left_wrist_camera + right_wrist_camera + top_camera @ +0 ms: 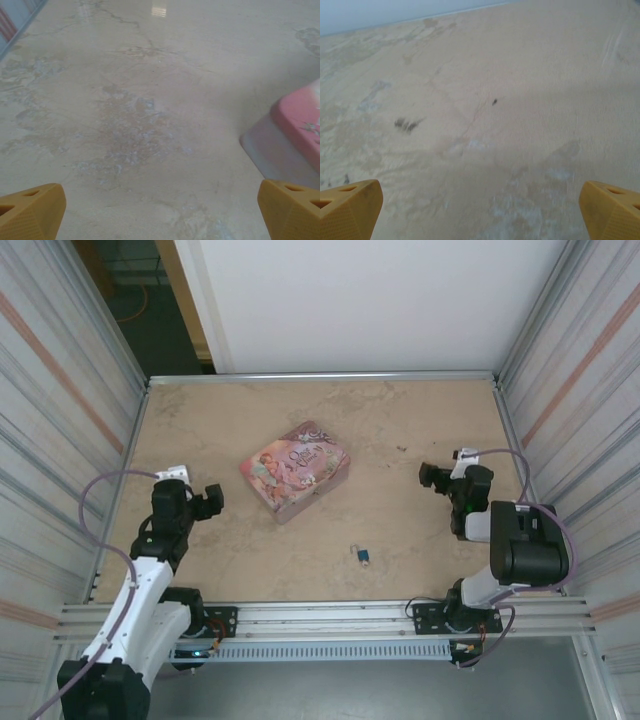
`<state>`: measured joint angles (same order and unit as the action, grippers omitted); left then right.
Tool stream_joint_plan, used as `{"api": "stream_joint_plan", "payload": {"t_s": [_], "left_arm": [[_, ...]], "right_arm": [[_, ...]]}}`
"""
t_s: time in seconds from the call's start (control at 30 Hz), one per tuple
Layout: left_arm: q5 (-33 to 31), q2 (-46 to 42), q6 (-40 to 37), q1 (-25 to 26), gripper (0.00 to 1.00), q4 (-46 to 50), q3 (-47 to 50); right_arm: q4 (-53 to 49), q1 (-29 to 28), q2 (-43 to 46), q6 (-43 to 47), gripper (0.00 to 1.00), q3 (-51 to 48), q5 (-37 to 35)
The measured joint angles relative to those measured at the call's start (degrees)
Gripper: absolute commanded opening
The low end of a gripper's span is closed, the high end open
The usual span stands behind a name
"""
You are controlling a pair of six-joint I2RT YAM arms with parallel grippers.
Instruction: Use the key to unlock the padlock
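Left gripper (207, 499): fingers were wide open and held nothing, near the pink tin (295, 471).
Padlock (362, 557): lay on the table (400, 540), near the front edge, between both arms, touched by neither.
Key: too small to pick out.
Right gripper (434, 477): wide open too, empty.
Handling: padlock was likely small, hard, smooth and light; pinching its blue body's flat sides seemed best.

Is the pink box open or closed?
Closed. The pink tin lies flat on the table, picture side up, and none of its inside shows.
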<state>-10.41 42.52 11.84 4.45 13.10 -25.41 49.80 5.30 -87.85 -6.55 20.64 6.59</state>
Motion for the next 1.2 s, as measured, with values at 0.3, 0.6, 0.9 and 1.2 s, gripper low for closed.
{"api": "stream_joint_plan", "payload": {"t_s": [0.3, 0.6, 0.9, 1.2], "left_arm": [[-5.6, 7.5, -1.6, 0.0, 0.99, -5.3, 0.5], [-8.7, 12.6, -2.9, 0.0, 0.99, -16.1, 5.7], [-8.7, 17.5, -7.3, 0.0, 0.99, -30.2, 7.6], [-1.6, 26.1, -12.3, 0.0, 0.99, -47.7, 9.3]], "right_arm": [[-3.2, -1.6, 0.0, 0.2, 0.99, 2.3, -2.5], [-3.6, -1.6, -0.1, 0.2, 0.99, 2.3, -2.7], [-3.6, -1.6, -0.1, 0.2, 0.99, 2.3, -2.9], [-3.6, -1.6, -0.1, 0.2, 0.99, 2.3, -3.4]]}}
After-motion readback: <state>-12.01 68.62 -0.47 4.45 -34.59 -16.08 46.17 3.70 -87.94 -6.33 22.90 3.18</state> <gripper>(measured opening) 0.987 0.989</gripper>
